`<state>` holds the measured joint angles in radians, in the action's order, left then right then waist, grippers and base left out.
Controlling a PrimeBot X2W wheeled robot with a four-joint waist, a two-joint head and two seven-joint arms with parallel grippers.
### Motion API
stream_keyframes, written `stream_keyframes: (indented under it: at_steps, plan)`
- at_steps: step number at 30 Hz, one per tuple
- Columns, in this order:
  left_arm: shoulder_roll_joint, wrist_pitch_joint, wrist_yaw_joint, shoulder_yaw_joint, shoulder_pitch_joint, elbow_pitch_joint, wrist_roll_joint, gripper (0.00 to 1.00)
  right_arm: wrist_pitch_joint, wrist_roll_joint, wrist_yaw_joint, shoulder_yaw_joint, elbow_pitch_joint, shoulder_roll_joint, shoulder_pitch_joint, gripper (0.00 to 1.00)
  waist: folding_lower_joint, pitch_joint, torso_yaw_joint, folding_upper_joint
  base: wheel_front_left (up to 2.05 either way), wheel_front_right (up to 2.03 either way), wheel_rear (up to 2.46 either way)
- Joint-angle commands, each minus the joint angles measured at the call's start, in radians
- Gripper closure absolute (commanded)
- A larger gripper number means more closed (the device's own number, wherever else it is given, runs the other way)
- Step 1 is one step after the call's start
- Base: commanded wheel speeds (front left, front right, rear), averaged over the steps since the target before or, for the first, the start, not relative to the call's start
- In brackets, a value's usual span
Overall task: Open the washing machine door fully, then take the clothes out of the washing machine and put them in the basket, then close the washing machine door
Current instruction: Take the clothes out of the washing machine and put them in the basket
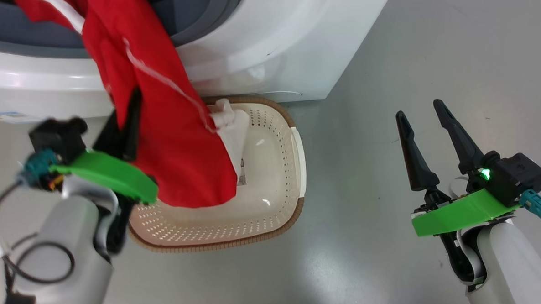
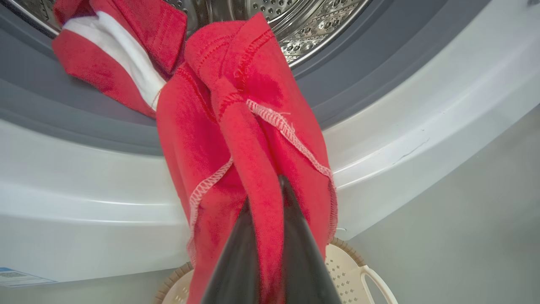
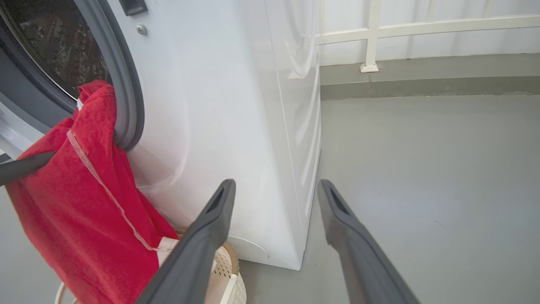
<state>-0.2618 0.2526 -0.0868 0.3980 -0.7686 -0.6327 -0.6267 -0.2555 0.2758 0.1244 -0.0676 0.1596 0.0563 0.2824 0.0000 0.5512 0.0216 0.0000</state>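
My left pincer [image 1: 123, 110] is clenching a fold of the red garment [image 1: 169, 142]. The garment is trailing out of the washing machine [image 1: 257, 47] across the grey rubber ring [image 2: 379, 63], and its lower end is hanging over the basket [image 1: 278, 179], which is standing on the floor [image 1: 394, 256] just before the machine. More red cloth with a white band [image 2: 118, 55] is lying on the ring. My right pincer [image 1: 419, 110] is hovering released, fingers spread, well apart from the basket.

Head camera looks steeply down, wrist cameras nearer; all share the washing machine [image 1: 265, 42] and basket [image 1: 299, 160]
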Motion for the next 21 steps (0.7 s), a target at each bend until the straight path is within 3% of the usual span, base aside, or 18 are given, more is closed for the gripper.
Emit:
stream_keyframes:
  at_steps: [1,9,21]
  plan:
    - [-0.031,0.009,0.015,-0.039,0.046,0.051,0.016,1.00,-0.006,-0.014,0.006,-0.021,-0.025,-0.006,-0.028,0.00,0.0000,0.001,0.001,0.0000,0.00,0.00,0.00]
    - [0.004,0.009,0.016,-0.054,0.175,0.092,0.007,1.00,-0.006,-0.013,0.006,-0.023,-0.027,-0.006,-0.019,0.00,0.0000,0.019,-0.004,0.0000,0.00,0.00,0.00]
    - [0.068,0.009,-0.024,-0.025,0.140,-0.142,0.012,1.00,-0.006,-0.009,0.006,-0.029,-0.034,-0.006,0.014,0.00,0.0000,0.080,-0.031,0.0000,0.00,0.00,0.00]
